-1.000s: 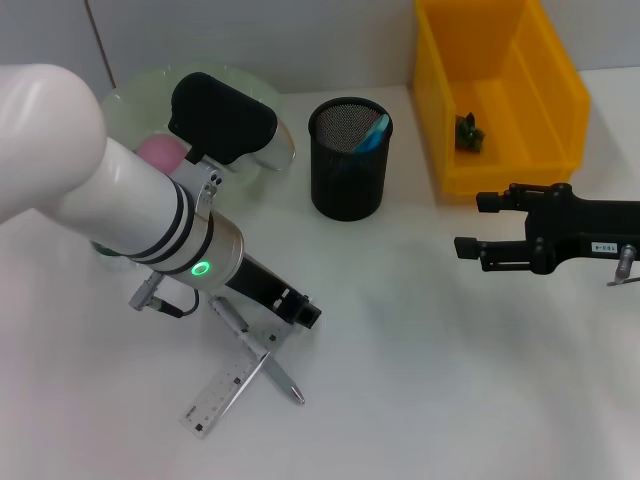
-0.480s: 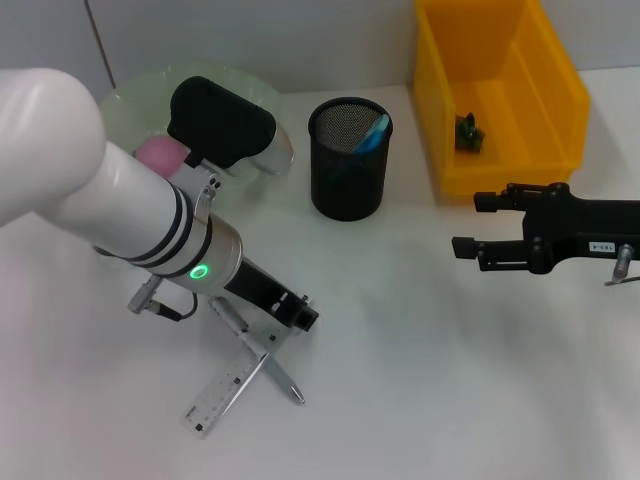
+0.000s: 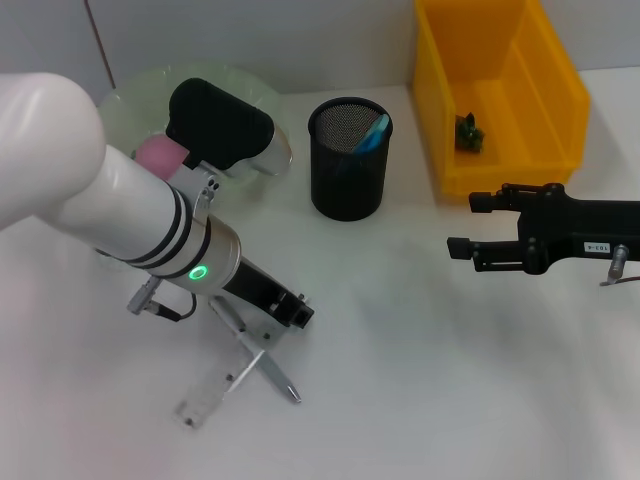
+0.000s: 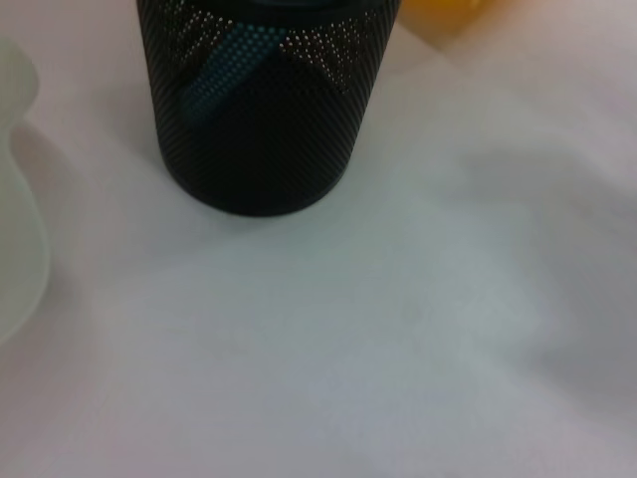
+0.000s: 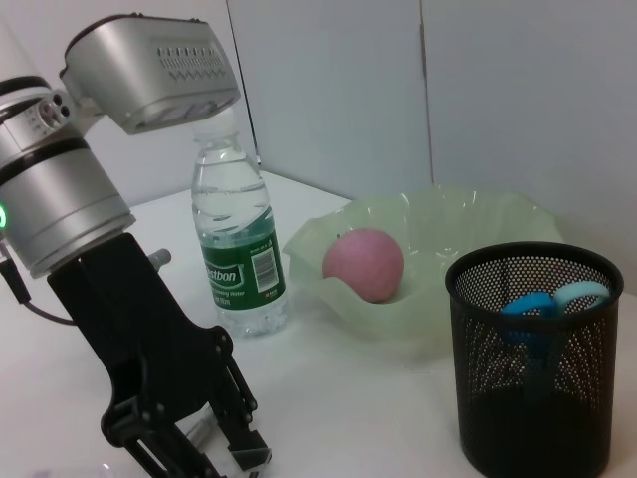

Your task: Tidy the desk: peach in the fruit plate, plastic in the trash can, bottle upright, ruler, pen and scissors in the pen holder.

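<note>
My left gripper (image 3: pixel 293 312) hangs low over the table, right at the upper ends of the clear ruler (image 3: pixel 215 385) and the silver pen (image 3: pixel 262 358), which lie crossed. In the right wrist view the left gripper (image 5: pixel 199 438) shows a clear piece beside its tip. The pink peach (image 3: pixel 155 152) lies in the pale green fruit plate (image 3: pixel 240 82). An upright water bottle (image 5: pixel 237 249) stands beside the plate. Blue scissors (image 3: pixel 375 130) stand in the black mesh pen holder (image 3: pixel 348 160). My right gripper (image 3: pixel 465 223) hovers open at mid-right, holding nothing.
A yellow bin (image 3: pixel 500 150) at the back right holds a small dark green scrap (image 3: pixel 468 132). The pen holder (image 4: pixel 259 100) fills the top of the left wrist view, with bare white table below it. A wall runs behind the desk.
The ruler's near end has slid slightly left and away from me. My left gripper has closed partway. The right gripper has crept slightly left.
</note>
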